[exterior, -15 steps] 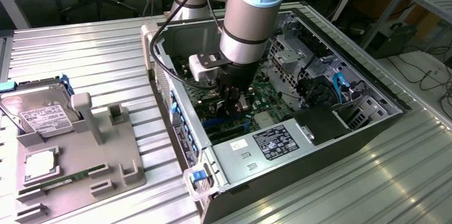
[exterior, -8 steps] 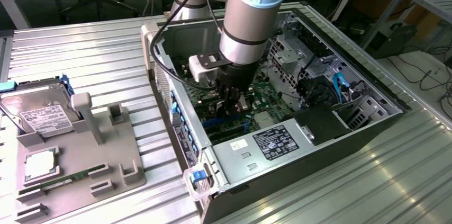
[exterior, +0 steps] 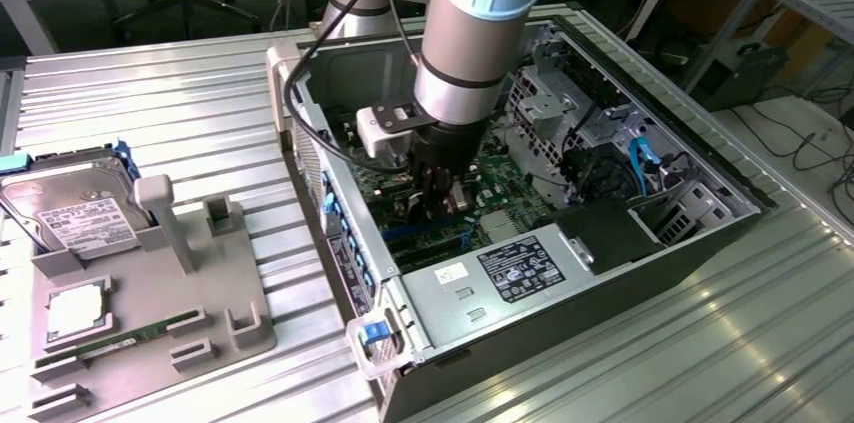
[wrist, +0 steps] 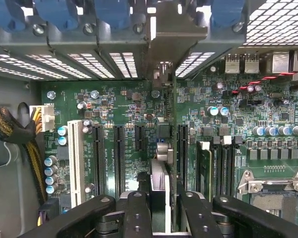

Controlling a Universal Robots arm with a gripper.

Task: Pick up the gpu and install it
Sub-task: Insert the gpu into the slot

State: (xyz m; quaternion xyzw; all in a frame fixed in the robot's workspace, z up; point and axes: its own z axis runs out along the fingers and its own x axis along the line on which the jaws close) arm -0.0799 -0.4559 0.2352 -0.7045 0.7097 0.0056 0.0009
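Observation:
Seen edge-on in the wrist view, the gpu (wrist: 170, 148) is a thin green card standing upright over the green motherboard (wrist: 114, 104). Its silver end bracket (wrist: 164, 34) sits against the case's rear slot openings. My gripper (wrist: 163, 201) is shut on the card, with a black finger (wrist: 139, 213) on each side of it. The card's lower edge lines up with a black expansion slot (wrist: 181, 153); whether it is seated I cannot tell. In the exterior view my gripper (exterior: 441, 193) reaches down inside the open computer case (exterior: 694, 243), and largely hides the card.
Black slots (wrist: 118, 158) and a white slot (wrist: 75, 158) lie beside the card, with a cable bundle (wrist: 20, 134) nearby. A power supply (exterior: 514, 268) fills the case's near end. On the exterior view's left, a grey fixture (exterior: 200, 303) holds a hard drive (exterior: 74, 208) and a RAM stick (exterior: 127, 336).

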